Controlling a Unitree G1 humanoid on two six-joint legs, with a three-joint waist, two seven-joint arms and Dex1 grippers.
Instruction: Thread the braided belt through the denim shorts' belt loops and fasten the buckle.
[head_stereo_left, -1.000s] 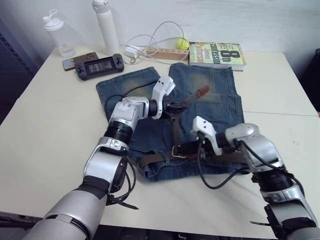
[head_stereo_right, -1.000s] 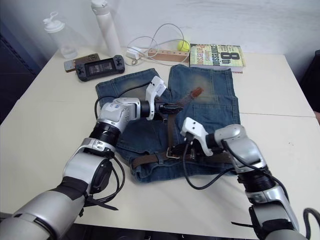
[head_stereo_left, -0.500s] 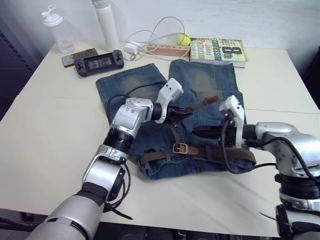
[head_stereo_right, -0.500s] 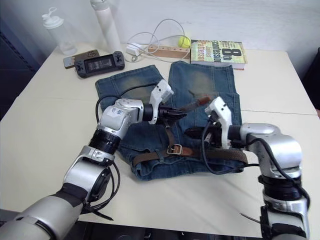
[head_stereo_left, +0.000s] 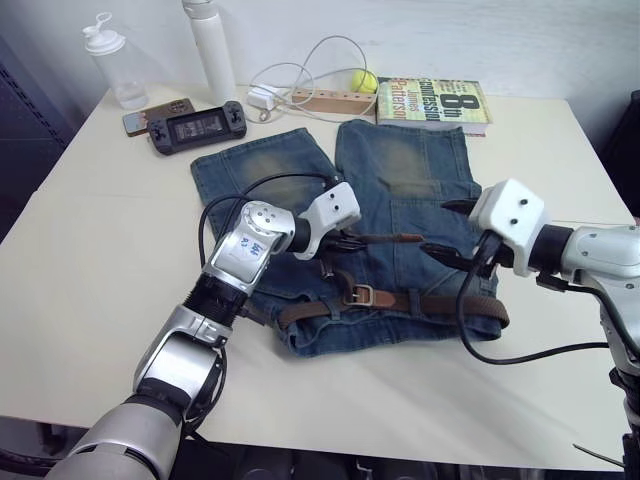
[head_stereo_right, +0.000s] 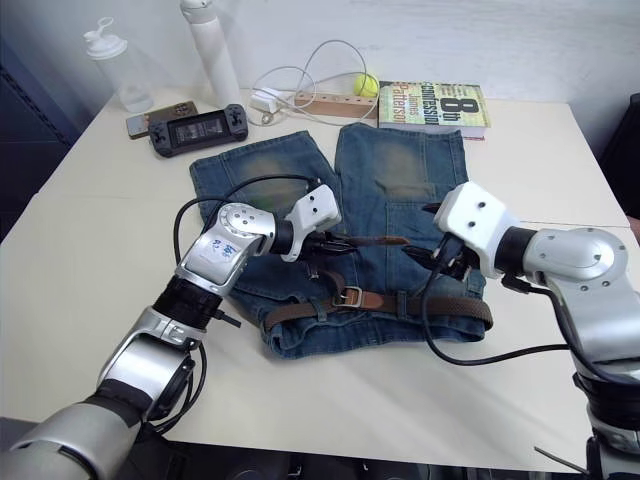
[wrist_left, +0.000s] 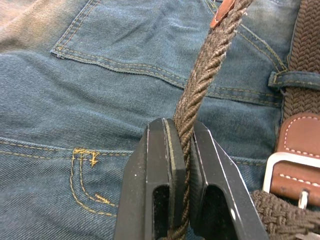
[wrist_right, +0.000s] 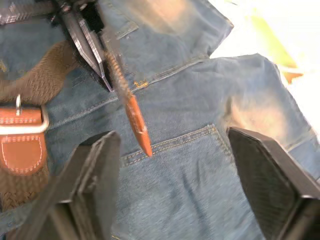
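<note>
Denim shorts (head_stereo_left: 400, 210) flat on surface (head_stereo_left: 100, 250), waistband near edge. Braided belt (head_stereo_left: 440, 303) already along waistband, through belt loops (wrist_left: 287, 79); buckle (head_stereo_left: 361, 296) mid-waistband. Left end effector (wrist_left: 181, 145) pinching free tail just above buckle, tail tip toward right end effector (wrist_right: 170, 160), which is spread wide, empty, apart from tip. Risks, imo: pinch is narrow, braid could slip out; tail w/ slack may twist; pulling hard could bunch denim, shift buckle; prong may miss weave.

Brown braided belt (wrist_left: 200, 80), faded blue denim shorts (head_stereo_left: 400, 180), seemingly silver buckle (head_stereo_left: 362, 296)
</note>
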